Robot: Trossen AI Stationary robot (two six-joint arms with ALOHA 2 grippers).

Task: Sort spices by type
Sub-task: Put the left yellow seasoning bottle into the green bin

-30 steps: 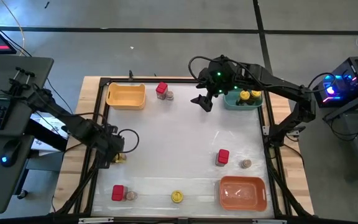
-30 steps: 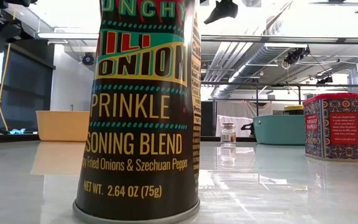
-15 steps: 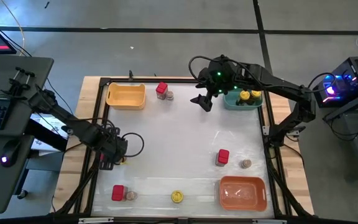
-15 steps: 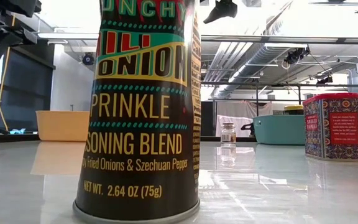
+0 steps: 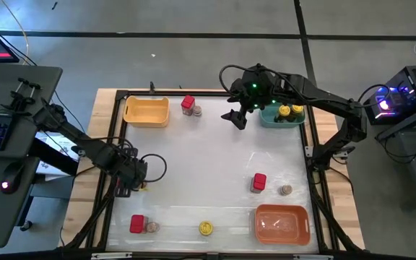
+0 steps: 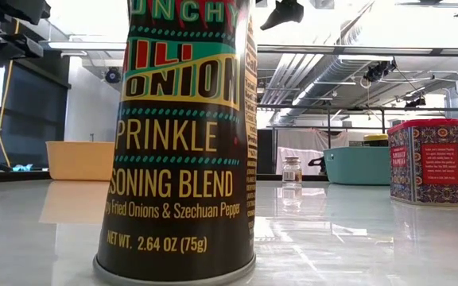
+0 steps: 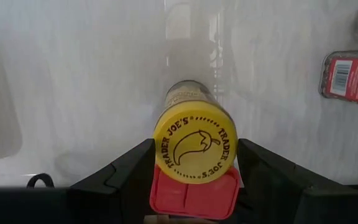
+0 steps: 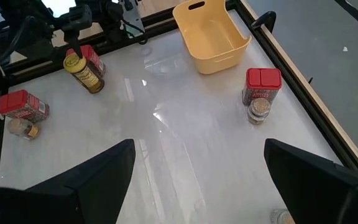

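My left gripper (image 5: 137,180) is at the table's left edge, over a yellow-lidded jar (image 7: 194,146) that stands upright on the table, with a red box (image 7: 194,196) just left of it. My right gripper (image 5: 235,118) hangs open beside the teal tray (image 5: 284,115), which holds two yellow-lidded jars. Red boxes, each with a small grey-brown jar beside it, stand at the far edge (image 5: 187,103), right of centre (image 5: 258,182) and in the near left corner (image 5: 136,224). Another yellow-lidded jar (image 5: 206,228) stands at the near edge. My left gripper has the yellow-lidded jar between its two fingers (image 7: 135,168), one at each side of the lid's rim (image 7: 160,149). They come from above, straight down. The jar stands upright with its base on the table, beside the red box.
A yellow tray (image 5: 146,110) sits in the far left corner and an orange tray (image 5: 282,222) in the near right corner. A black frame (image 5: 114,144) borders the table. The white middle of the table (image 5: 201,166) holds nothing.
My left arm has shifted a little toward the table's right, over the yellow-lidded jar, and then kept still. The jar and the red box beside it have stayed where they were.
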